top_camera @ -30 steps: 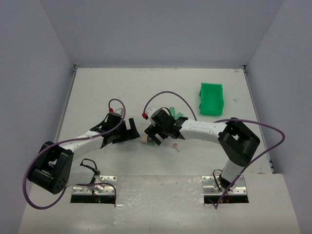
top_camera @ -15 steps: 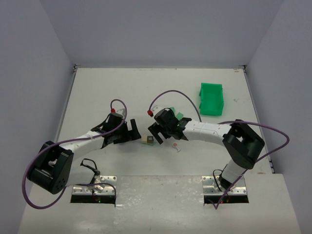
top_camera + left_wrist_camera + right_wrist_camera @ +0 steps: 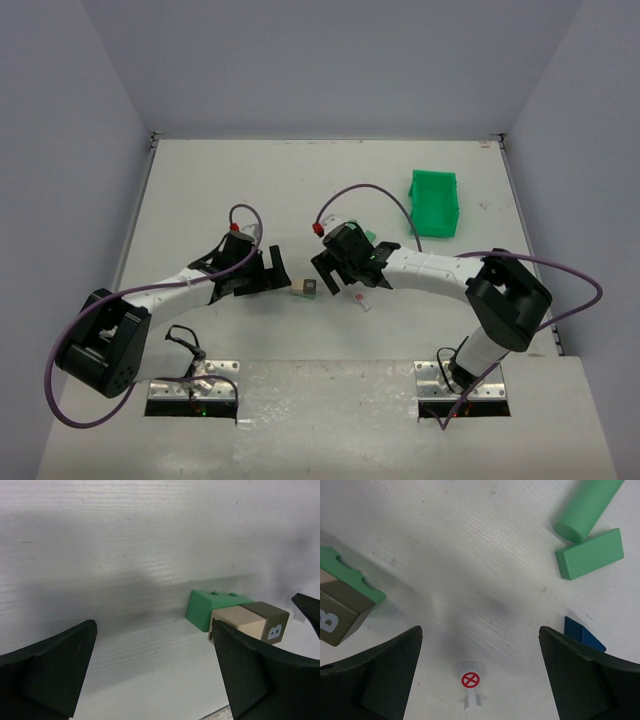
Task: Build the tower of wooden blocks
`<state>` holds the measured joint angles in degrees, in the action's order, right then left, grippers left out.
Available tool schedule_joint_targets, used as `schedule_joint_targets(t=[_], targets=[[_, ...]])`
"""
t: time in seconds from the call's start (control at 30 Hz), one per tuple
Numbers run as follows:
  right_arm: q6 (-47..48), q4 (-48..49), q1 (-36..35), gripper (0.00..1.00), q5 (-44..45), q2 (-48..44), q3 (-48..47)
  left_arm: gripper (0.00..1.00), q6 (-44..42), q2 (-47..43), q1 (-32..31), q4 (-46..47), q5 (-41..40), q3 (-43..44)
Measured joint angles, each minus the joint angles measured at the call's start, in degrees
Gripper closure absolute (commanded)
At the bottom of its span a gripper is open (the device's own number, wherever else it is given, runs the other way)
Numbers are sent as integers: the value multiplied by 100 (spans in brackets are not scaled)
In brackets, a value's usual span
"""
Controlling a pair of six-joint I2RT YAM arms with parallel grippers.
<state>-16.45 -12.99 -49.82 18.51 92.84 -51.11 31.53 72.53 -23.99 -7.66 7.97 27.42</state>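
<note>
A small stack sits on the table between my grippers: a light green notched block [image 3: 205, 607], a tan cube [image 3: 239, 625] and an olive-brown cube with a white letter B [image 3: 270, 622]. In the top view the stack [image 3: 305, 288] is a small cluster. My left gripper [image 3: 154, 627] is open and empty just left of it [image 3: 277, 272]. My right gripper [image 3: 480, 630] is open and empty just right of it [image 3: 326, 275]. A dark blue wedge [image 3: 582, 635], a green cylinder [image 3: 587, 505] and a flat green block [image 3: 590, 554] lie loose by the right gripper.
A bright green plastic bin [image 3: 433, 203] stands at the back right. A small white pin with a red crossed circle [image 3: 471, 682] lies on the table under the right gripper, also in the top view [image 3: 360, 298]. Purple cables loop over both arms.
My right gripper was close beside the stack a second ago; it has drawn back to the right, leaving the blocks standing free. My left gripper edged slightly right.
</note>
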Motion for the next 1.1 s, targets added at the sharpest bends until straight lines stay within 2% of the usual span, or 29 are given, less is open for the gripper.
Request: schedule_joint_targets(t=[0.73,1.1], targets=[[-162,121,15,1,-1118,-2,87,0,26,-442,-2,-599,-849,142],[-203,240,15,1,-1238,-2,87,0,26,-443,-4,-718,-920,142]])
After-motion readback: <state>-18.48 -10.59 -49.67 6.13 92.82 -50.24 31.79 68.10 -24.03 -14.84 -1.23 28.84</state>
